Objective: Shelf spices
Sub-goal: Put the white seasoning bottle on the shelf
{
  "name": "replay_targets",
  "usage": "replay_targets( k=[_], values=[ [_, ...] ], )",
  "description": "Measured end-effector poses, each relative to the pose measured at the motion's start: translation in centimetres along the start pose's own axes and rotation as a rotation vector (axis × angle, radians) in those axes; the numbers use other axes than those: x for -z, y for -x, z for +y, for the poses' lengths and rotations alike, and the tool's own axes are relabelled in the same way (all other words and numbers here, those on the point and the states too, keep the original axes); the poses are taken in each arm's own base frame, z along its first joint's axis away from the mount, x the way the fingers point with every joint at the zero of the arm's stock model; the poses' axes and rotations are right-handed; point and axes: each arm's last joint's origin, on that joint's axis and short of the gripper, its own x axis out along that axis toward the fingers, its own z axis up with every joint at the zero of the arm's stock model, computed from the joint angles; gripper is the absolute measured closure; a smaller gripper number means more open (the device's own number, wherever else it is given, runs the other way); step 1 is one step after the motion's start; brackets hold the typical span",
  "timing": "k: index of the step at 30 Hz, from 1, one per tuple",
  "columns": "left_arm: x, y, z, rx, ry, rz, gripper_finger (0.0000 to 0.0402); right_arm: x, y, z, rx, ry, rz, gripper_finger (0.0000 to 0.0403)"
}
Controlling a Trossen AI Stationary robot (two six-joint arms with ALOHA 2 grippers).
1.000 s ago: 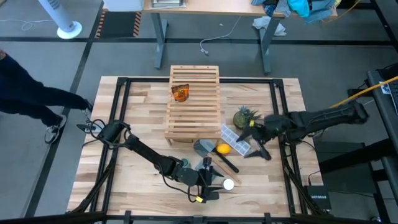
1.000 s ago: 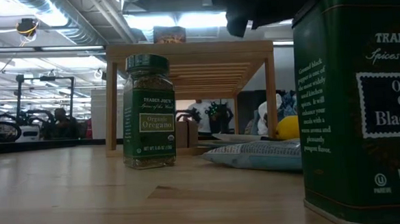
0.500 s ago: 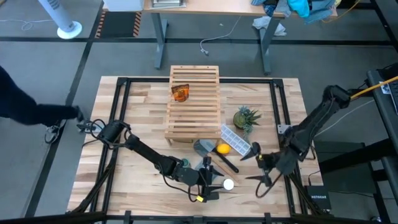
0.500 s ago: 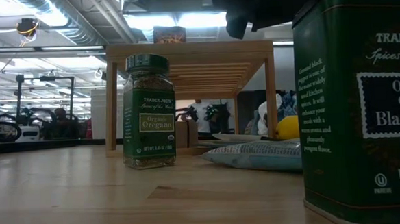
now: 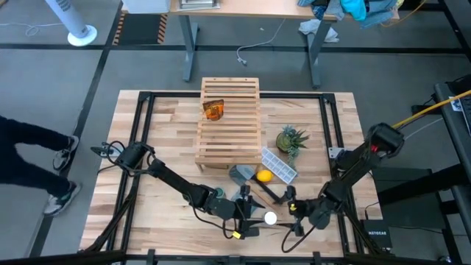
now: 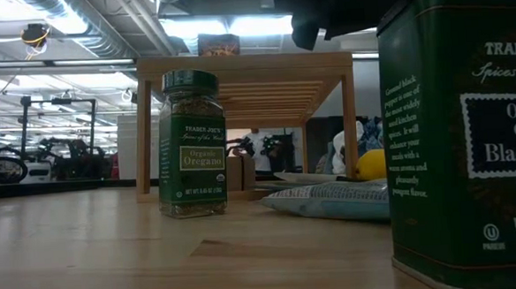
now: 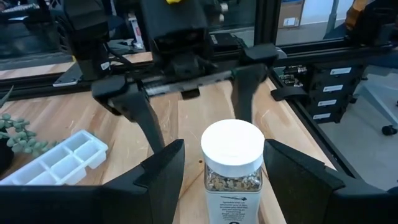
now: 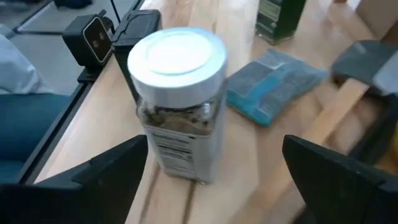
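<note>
Two grippers facing each other across one small white-capped glass spice bottle (image 5: 270, 218), upright near the front edge of the butcher-block table (image 5: 169, 147). Left gripper (image 7: 214, 165) about half open, dark fingers (image 7: 163, 168) to either side of the bottle (image 7: 231, 171) without touching it. Right gripper (image 8: 214, 168) wide open, holding nothing, its fingers apart on both sides of the same bottle (image 8: 178, 102) (cap seen from above, seasoning visible through the glass).

Farther back, at mid-table: large light-wood slatted shelf (image 5: 229, 121), with an orange-brown spice packet (image 5: 213, 110) lying on its top slats. Green-lidded oregano jar (image 6: 190, 144) standing on the table in front of the shelf (image 6: 241, 70). Dark green black-pepper tin (image 6: 465, 125) upright, very close to the low camera.

Right of the shelf: small green plant (image 5: 291, 138), clear ice-cube tray (image 5: 278, 165), yellow round object (image 5: 262, 176), and a flat blue-grey pouch (image 5: 240, 174) just beside it.
</note>
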Motion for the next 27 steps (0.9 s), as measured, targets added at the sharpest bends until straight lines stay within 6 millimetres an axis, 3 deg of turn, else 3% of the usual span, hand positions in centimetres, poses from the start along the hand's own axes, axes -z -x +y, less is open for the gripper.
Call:
replay_targets(
  k=[9,21,27],
  values=[
    [0.0,0.0,0.0,0.0,-0.001,0.001,0.019,1.0,-1.3,0.5,-0.018,-0.024,-0.027,0.0024],
    [0.0,0.0,0.0,0.001,-0.001,0.001,0.019,0.3,-1.5,0.9,-0.019,0.022,-0.047,0.0024],
    [0.0,0.0,0.0,0.001,-0.001,0.001,0.019,-0.1,-2.2,0.0,0.017,0.001,-0.052,0.0024]
  ],
)
